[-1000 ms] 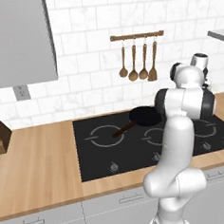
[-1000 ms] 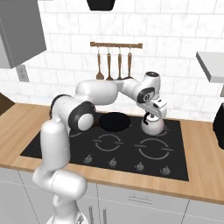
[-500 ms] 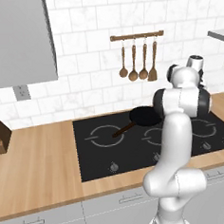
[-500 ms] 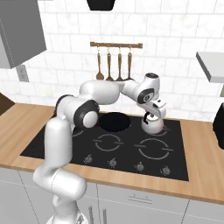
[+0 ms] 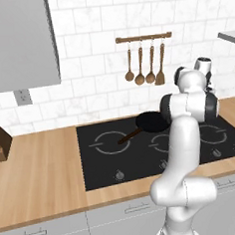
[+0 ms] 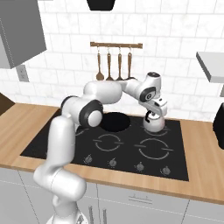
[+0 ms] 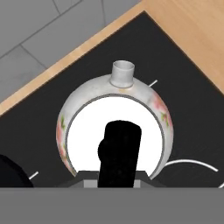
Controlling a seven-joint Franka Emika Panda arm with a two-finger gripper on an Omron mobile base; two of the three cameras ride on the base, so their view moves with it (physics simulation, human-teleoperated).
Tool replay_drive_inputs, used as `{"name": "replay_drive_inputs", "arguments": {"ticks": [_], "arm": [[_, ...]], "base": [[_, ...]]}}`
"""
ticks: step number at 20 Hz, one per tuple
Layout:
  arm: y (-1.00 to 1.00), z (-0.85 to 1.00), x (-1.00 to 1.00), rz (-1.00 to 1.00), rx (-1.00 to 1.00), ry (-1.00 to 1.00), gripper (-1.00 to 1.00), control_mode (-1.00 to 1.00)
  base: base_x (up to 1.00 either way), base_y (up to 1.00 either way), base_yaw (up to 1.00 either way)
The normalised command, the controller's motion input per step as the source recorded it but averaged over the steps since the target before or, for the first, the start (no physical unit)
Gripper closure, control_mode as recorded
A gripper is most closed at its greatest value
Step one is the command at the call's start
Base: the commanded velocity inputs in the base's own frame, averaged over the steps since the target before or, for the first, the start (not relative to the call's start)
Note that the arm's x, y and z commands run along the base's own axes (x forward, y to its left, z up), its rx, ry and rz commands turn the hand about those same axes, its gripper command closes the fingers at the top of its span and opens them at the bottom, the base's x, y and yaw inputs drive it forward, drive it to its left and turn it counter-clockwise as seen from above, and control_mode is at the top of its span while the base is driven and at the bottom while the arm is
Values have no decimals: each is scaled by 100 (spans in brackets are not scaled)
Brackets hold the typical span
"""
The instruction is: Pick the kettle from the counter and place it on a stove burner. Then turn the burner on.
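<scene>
Small squat silver-white kettle (image 7: 116,131): lower rim cut off at 6 o'clock, thin black arched handle's ends unseen. Two-finger gripper (image 6: 155,114): fingertips hidden, closure undeterminable. Black frying pan (image 5: 152,121): right part behind arm.

The white arm is rising from its base at the lower frame edge, bending at a dark elbow joint, and reaching forward and toward the robot's right. In the right base view the upper links are stretching nearly level from the elbow to the wrist, where the hand is turning downward. The claw (image 6: 155,117) is pointing straight down, its wrist block sitting above it. In the left base view the wrist is showing above and behind the elbow. Whether the claw's fingers are parted or closed cannot be told.
</scene>
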Motion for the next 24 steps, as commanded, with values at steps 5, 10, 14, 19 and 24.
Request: {"name": "replay_drive_inputs", "arguments": {"ticks": [5,10,14,19,24], "arm": [[-13,-36,0,0,0,1,100,-100],[-8,-32,0,0,0,0,100,-100],[-1,-2,2,0,0,0,100,-100],[-9,0,26,0,0,0,100,-100],[0,0,0,0,0,0,100,-100]], "base": [[0,0,0],[0,0,0],[0,0,0],[0,0,0],[0,0,0]]}}
